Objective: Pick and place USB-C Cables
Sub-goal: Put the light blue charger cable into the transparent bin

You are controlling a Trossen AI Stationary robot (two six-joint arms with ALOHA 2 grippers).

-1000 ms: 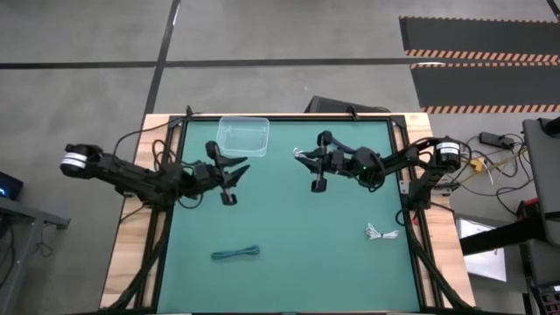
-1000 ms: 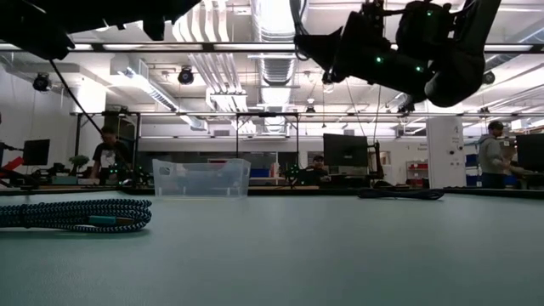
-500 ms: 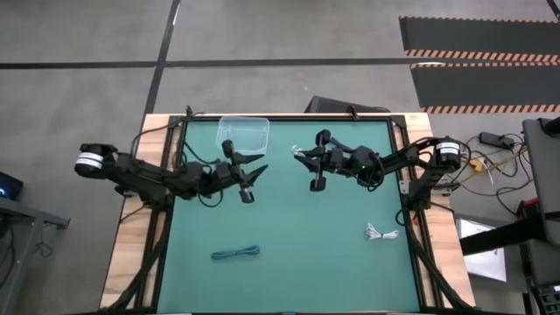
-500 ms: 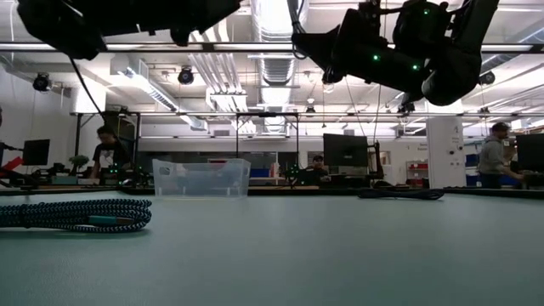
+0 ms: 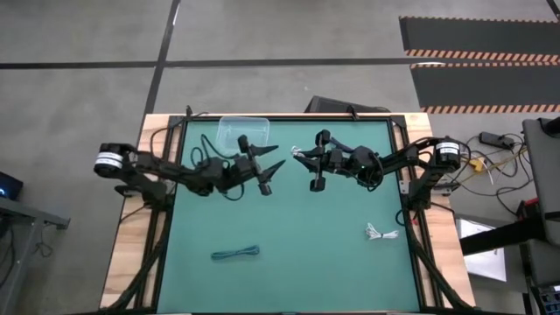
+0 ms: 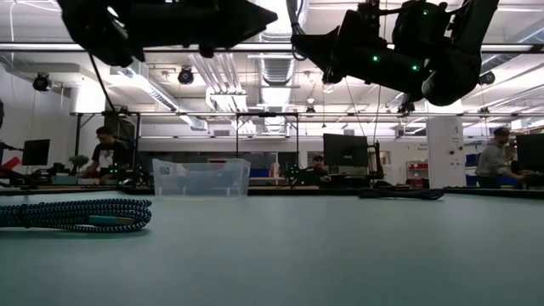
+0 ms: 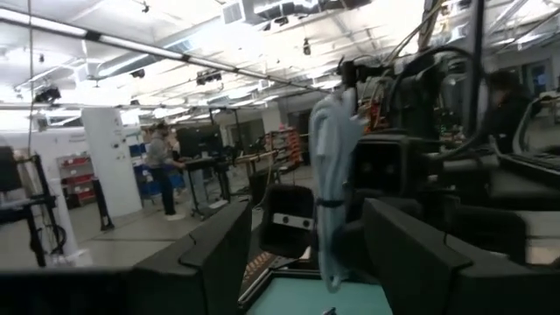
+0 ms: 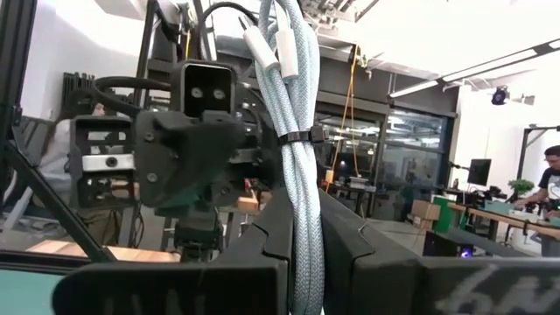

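Hands face each other above the table's (image 5: 289, 236) middle. Right hand (image 5: 300, 156) is clenched on a white cable (image 8: 293, 140), held upright between its fingers. Left hand (image 5: 273, 158) is half open, grasping nothing, just at 9 o'clock of that cable. Teal cable (image 5: 234, 254) lies at 7 o'clock, another white cable (image 5: 381, 233) at 4 o'clock, clear bin (image 5: 242, 133) at 10 o'clock.

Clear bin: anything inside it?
In the low view the bin looks empty through its clear wall. From above, the open left gripper and its arm cover part of the bin, so that corner of the floor stays unchecked.
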